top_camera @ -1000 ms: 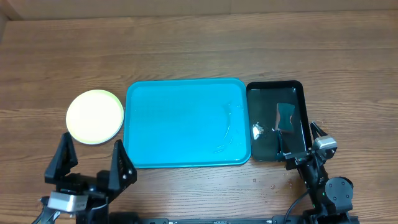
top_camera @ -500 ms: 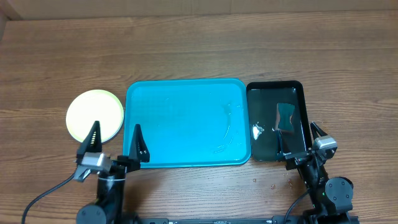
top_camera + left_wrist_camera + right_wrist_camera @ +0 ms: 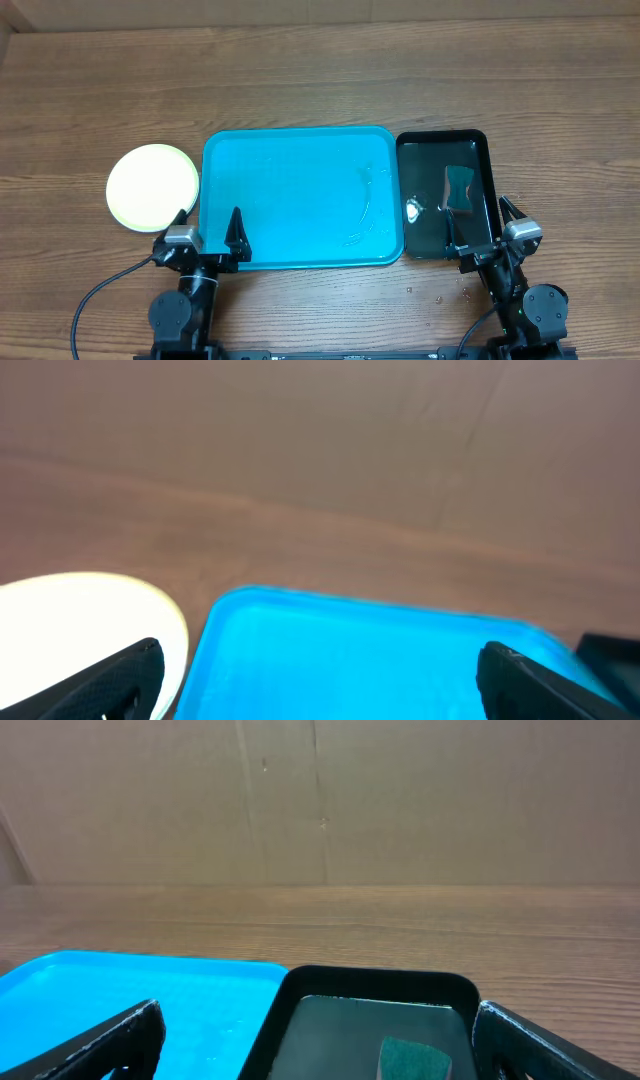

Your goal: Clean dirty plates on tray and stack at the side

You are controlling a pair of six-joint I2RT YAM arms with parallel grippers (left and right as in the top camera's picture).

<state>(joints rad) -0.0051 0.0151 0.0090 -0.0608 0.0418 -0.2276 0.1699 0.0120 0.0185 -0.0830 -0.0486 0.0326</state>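
The turquoise tray (image 3: 300, 195) lies mid-table with no plate on it, only faint wet streaks near its right side. A round plate (image 3: 152, 187) with a pale face and yellow-green rim rests on the table just left of the tray; whether others lie under it I cannot tell. My left gripper (image 3: 207, 230) stands open at the tray's front left corner, one finger towards the plate (image 3: 80, 630) and one over the tray (image 3: 370, 660). My right gripper (image 3: 482, 225) is open at the front edge of the black tray, holding nothing.
A smaller black tray (image 3: 445, 195) touches the turquoise tray's right side. It holds a dark green sponge (image 3: 460, 188) and a little water glinting white. A few droplets (image 3: 435, 297) dot the wood in front of it. A cardboard wall stands behind the table.
My left arm has swung from the front left of the table rightwards and forwards to the tray's front left corner, staying open. The right arm has not moved.
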